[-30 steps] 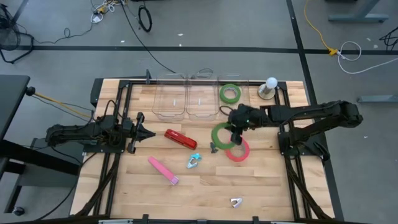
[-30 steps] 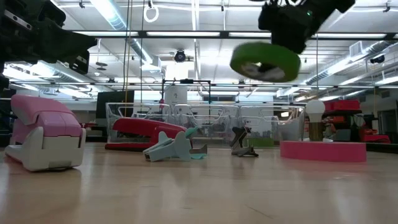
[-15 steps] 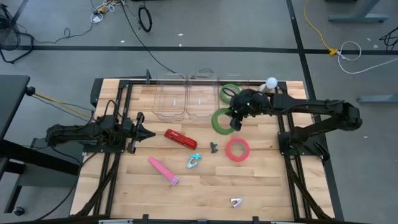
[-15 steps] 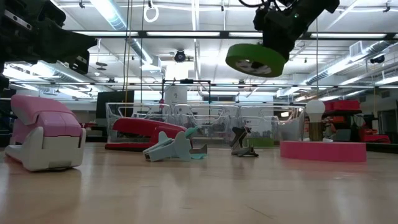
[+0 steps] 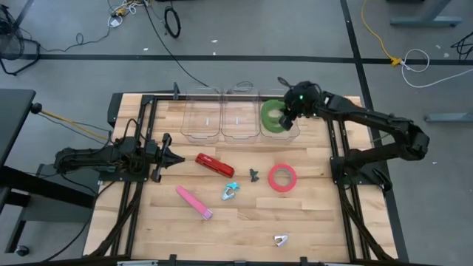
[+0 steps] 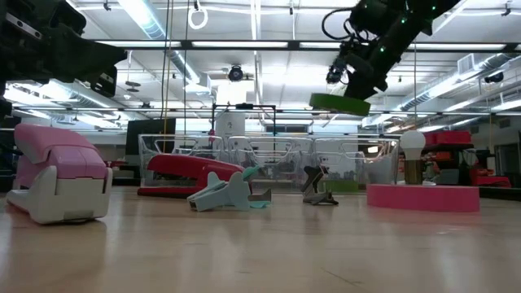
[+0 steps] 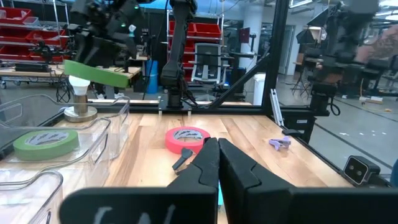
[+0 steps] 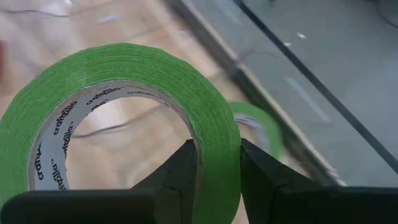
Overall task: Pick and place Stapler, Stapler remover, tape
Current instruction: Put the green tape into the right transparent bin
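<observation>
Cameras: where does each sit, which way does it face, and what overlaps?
High: overhead, straight down; both arms.
Low: table height, level across; right arm overhead.
Left wrist: past shut left gripper across the table.
Right wrist: right gripper pinching the green tape roll.
Shared: that roll, also in the low view; red tape roll.

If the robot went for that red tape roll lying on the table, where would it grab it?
Probably from straight above: the red tape roll lies flat with its open centre facing up, so one finger could drop into the hole and the other outside, pinching the band's wall. Nothing touches it.
</observation>
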`<act>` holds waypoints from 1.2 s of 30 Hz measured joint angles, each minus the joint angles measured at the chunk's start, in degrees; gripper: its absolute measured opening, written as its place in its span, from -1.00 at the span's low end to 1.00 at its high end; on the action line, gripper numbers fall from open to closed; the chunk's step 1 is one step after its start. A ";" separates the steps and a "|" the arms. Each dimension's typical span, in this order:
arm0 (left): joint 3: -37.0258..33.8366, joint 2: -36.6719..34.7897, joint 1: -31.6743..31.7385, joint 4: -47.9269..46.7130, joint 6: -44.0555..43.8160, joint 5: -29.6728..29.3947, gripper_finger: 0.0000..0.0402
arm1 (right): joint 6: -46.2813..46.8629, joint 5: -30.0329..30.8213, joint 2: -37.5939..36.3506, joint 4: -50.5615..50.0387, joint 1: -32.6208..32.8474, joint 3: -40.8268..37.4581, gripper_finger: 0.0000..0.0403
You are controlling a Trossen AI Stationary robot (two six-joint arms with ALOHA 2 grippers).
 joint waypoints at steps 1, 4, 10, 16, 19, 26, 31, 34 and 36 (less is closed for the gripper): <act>0.01 -0.01 0.00 0.02 0.01 0.00 -0.99 | -0.53 -0.07 0.00 0.00 -1.27 0.00 -0.50; 0.01 0.00 0.01 0.02 0.00 0.00 -0.99 | -1.25 -0.49 0.00 0.00 -4.77 0.00 -0.50; 0.01 -0.02 0.00 0.00 0.02 0.00 -0.99 | -2.37 -2.72 0.00 0.00 -10.18 0.00 -0.50; 0.01 0.00 0.01 0.01 0.00 0.00 -0.99 | -2.19 -3.57 0.28 0.63 -13.15 0.00 -0.50; 0.00 -0.01 0.01 0.02 0.02 0.00 -0.99 | -2.22 -3.62 1.48 1.75 -14.06 0.00 -0.50; 0.01 -0.01 0.01 0.01 0.02 0.00 -0.99 | -2.66 -3.68 7.23 4.24 -14.79 0.00 -0.50; 0.00 -0.02 0.00 0.02 0.01 0.00 -0.99 | -3.31 -3.68 12.20 8.31 -14.77 0.00 -0.50; -0.01 -0.01 -0.01 0.02 0.02 0.00 -0.99 | -3.54 -3.68 14.85 10.27 -14.77 0.00 -0.50; 0.01 -0.01 -0.01 0.00 0.01 0.00 -0.99 | -3.54 -3.68 16.39 10.80 -14.79 0.00 -0.50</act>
